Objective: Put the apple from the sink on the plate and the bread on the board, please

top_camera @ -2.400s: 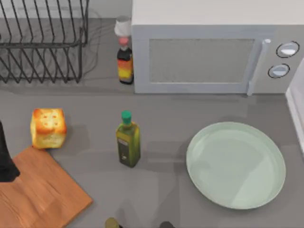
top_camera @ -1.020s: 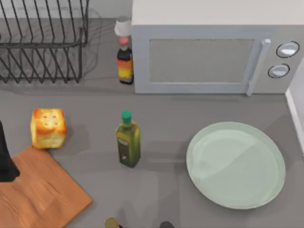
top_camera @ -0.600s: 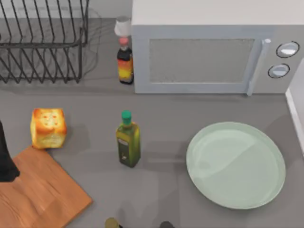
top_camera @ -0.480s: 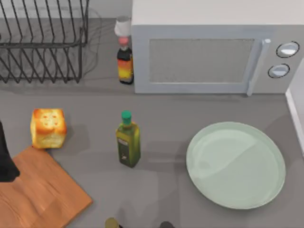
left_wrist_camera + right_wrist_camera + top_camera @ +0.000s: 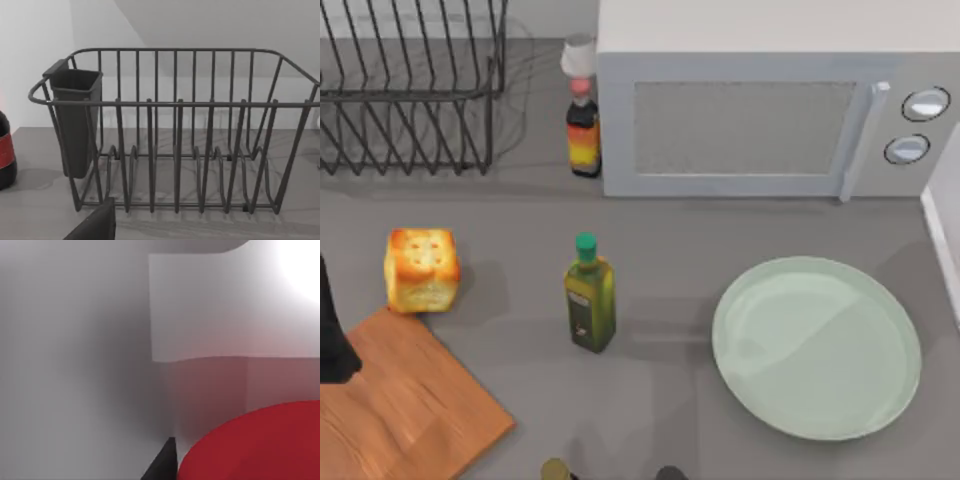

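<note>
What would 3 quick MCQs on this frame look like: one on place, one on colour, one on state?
1. Where is the bread?
A. on the board
B. on the counter just past the board's corner
C. on the plate

2. What colour is the cap of the oil bottle?
A. green
B. red
C. white

3. What state is the plate in?
A. bare
B. holding the apple
C. holding the bread

Answers:
1 B: the top view shows it on grey counter beside the board.
2 A: the cap is green in the top view.
3 A: nothing lies on it, and the apple is up close in the right wrist view, against pale sink walls.
</note>
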Robot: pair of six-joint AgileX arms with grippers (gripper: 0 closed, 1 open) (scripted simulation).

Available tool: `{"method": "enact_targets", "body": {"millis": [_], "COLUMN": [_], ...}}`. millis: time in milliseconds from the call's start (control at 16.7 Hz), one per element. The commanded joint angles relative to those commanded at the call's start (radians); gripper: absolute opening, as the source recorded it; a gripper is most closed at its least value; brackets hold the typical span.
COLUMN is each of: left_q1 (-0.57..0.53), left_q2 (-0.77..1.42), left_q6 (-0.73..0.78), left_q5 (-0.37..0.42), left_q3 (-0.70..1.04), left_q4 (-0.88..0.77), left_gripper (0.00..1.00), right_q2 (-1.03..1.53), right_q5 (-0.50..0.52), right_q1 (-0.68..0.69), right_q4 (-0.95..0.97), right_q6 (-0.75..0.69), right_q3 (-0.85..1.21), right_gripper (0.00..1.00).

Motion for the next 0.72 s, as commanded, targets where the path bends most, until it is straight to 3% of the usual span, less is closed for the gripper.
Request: {"method": "enact_targets", "body": {"millis": [720], "left_q1": [0.000], "left_q2": [0.000], "left_q6": [0.000], "left_q5": [0.000], "left_q3": [0.000], "left_q4": [0.000], "left_gripper": [1.00], "right_q2": [-0.182], "right_q5": [-0.002], "right_q1": [-0.001], "right_q4": [-0.302], "right_q6": [-0.003], "right_q3": [0.120], "right_gripper": [0.00]}}
